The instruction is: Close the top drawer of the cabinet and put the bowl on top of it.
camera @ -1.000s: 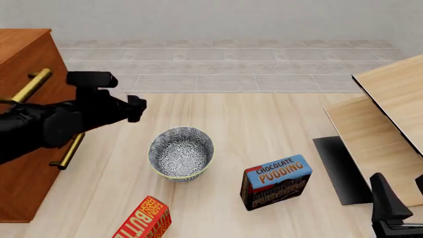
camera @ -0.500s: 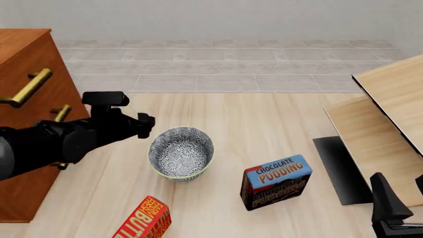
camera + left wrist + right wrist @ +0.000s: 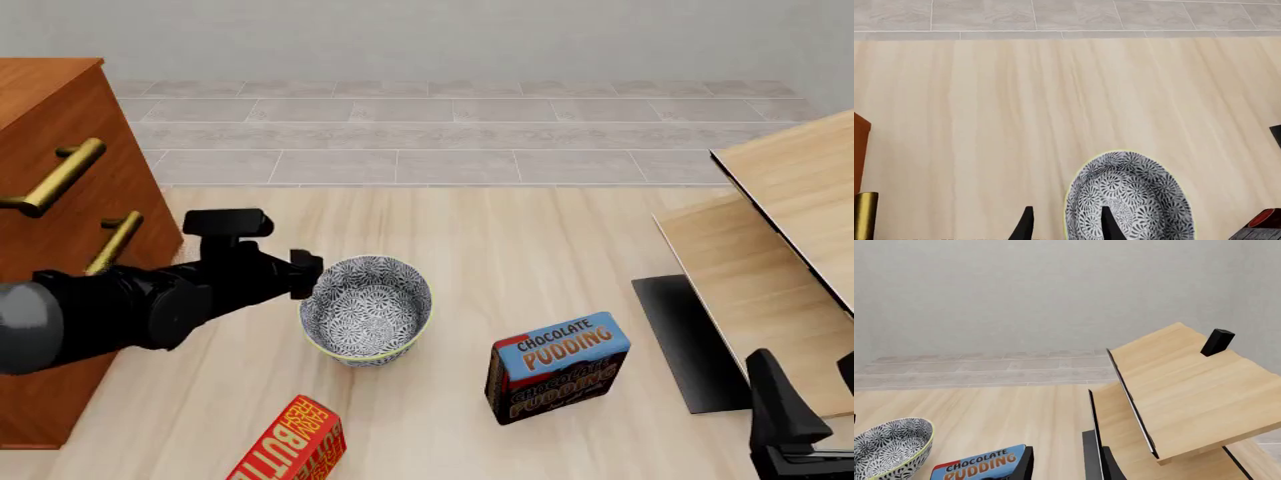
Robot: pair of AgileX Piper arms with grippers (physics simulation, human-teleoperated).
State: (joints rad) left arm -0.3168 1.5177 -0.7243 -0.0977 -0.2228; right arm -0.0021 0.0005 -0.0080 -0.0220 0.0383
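Front view: the bowl [image 3: 366, 309] is sitting upright on the table [image 3: 534, 250], just left of centre. The left gripper [image 3: 306, 274] is hanging at the bowl's 9 o'clock rim. In the left wrist view its fingertips [image 3: 1027, 226] are standing narrowly apart, one outside the near wall [image 3: 1077, 210], one over the inside, nothing clamped. The cabinet [image 3: 60, 200] is standing at 9 o'clock from the bowl; the top drawer [image 3: 54, 120] is appearing flush, brass handle [image 3: 54, 178] exposed. The pudding box [image 3: 557, 366] is lying at 4 o'clock, the butter box [image 3: 290, 442] at 7 o'clock. The right gripper [image 3: 1061, 465] is idling at the table's right edge, jaws slightly parted, empty.

Judgement: bowl pickup is in hand. Next move is calling for a descent over the rim, then closing on the wall.
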